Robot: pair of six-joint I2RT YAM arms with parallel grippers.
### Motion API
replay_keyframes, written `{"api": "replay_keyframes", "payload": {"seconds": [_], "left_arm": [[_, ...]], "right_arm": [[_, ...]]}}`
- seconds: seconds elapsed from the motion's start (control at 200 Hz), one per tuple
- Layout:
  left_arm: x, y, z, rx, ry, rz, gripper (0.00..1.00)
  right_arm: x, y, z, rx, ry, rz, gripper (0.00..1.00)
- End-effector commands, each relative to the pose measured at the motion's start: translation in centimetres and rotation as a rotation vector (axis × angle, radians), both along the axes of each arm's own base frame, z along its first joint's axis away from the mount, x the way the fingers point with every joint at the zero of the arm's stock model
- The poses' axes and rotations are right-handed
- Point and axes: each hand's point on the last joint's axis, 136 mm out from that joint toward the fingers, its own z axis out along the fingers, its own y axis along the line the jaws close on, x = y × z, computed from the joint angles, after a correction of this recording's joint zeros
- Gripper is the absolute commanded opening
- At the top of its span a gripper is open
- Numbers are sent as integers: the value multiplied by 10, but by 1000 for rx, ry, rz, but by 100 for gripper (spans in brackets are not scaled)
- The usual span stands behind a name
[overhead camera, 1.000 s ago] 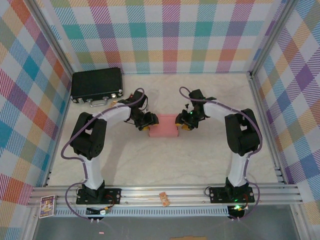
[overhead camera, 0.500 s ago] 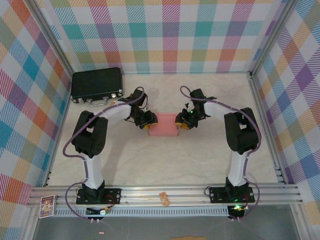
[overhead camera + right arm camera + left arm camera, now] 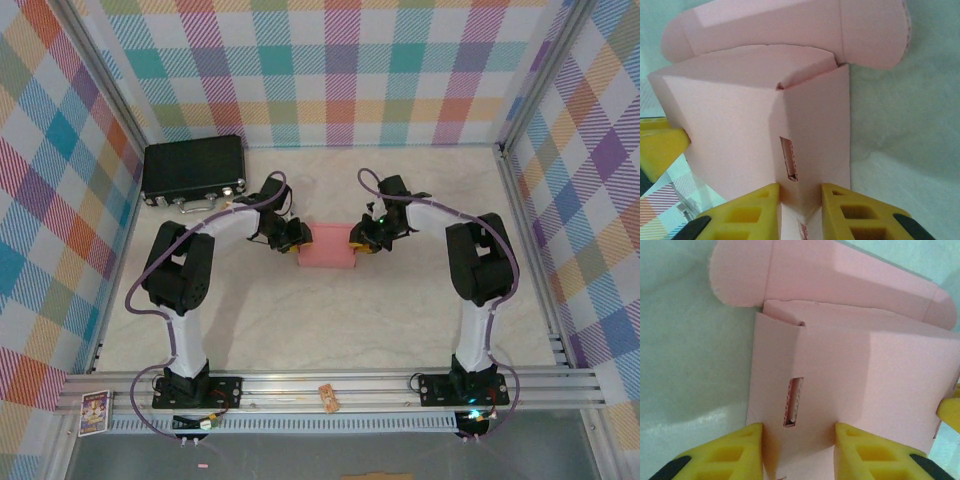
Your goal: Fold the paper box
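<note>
The salmon-pink paper box (image 3: 328,247) sits partly formed on the table's middle, its long lid flap lying open on the far side. My left gripper (image 3: 293,238) is at its left end and my right gripper (image 3: 360,240) at its right end. In the left wrist view the yellow fingers (image 3: 747,447) press both sides of a slotted end panel of the box (image 3: 855,365); left gripper (image 3: 799,440) is part open around it. In the right wrist view the right gripper (image 3: 800,200) pinches the creased slotted end panel of the box (image 3: 740,125).
A black hard case (image 3: 193,170) with metal latches lies at the back left. Plaid walls enclose the table on three sides. A small orange item (image 3: 328,398) lies on the front rail between the arm bases.
Both grippers have narrowed onto the box's end panels. The box and both grippers have shifted slightly away from the arm bases.
</note>
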Motion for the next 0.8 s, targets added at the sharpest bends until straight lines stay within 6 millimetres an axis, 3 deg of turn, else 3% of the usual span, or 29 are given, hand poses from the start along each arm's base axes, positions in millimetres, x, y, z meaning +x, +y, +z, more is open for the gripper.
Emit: {"api": "replay_keyframes", "payload": {"seconds": [0.0,0.21,0.345,0.585,0.795], "left_arm": [[3,-17,23,-30,-172,-89,36],[2,-34,60,-55,-568,-207,32],[-8,-34,77,-57,-786,-229,31],[-34,-36,83,-86,-1001,-275,32],[-59,-30,82,-98,-1150,-273,32]], "right_arm": [[-1,12,11,19,-168,87,23],[-10,24,43,-34,-601,259,20],[-21,28,51,-61,-780,317,21],[-41,31,58,-58,-1011,375,21],[-55,32,53,-92,-1060,419,22]]}}
